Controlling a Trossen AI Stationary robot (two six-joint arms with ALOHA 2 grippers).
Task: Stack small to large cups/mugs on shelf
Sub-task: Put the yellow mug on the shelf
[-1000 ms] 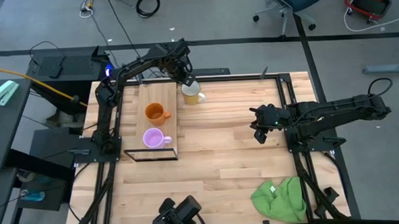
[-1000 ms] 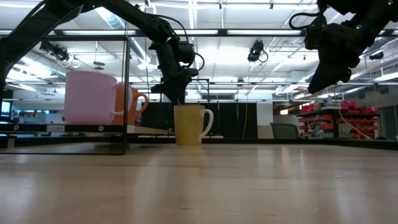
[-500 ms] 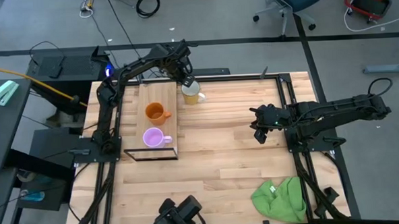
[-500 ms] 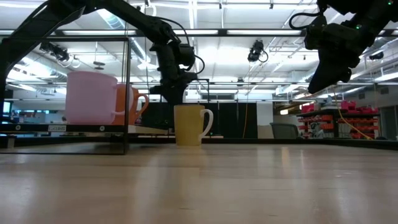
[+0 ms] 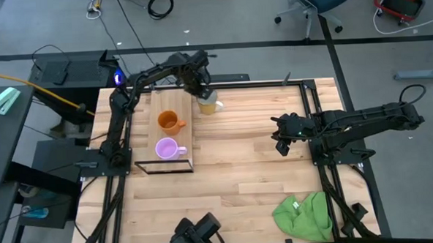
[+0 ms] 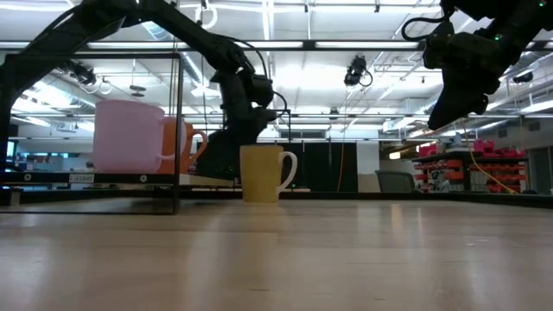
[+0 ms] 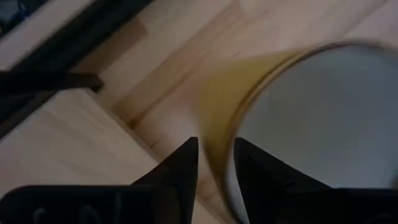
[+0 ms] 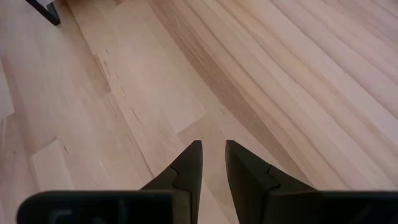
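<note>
The cream mug (image 5: 211, 105) (image 6: 261, 173) stands upright on its base on the tabletop, just beside the far end of the shelf (image 5: 161, 102), with its handle away from the shelf. The orange mug (image 5: 169, 122) and the purple mug (image 5: 166, 148) stand on the shelf plank. My left gripper (image 5: 200, 94) (image 7: 216, 163) is down at the cream mug's rim on the side facing the shelf, not yet shut on its wall. My right gripper (image 5: 280, 143) (image 8: 213, 155) hangs open above bare table on the right, holding nothing. My left gripper has the cream mug's wall (image 7: 216, 134) at the rim, on the side opposite the handle, between its two fingers. One finger (image 7: 183, 165) is outside and the other (image 7: 255, 171) is inside the mug. The fingers come from above, pointing down. The mug stands upright on the table.
The shelf's black wire frame (image 5: 163, 168) rises around the plank on the table's left. A green cloth (image 5: 303, 214) lies at the near right corner. Open tabletop (image 5: 240, 157) spreads between the two arms.
My left gripper has come down from just above the cream mug until its fingers stand around the mug's wall on the shelf side. The mug has stayed on the table in about the same spot.
</note>
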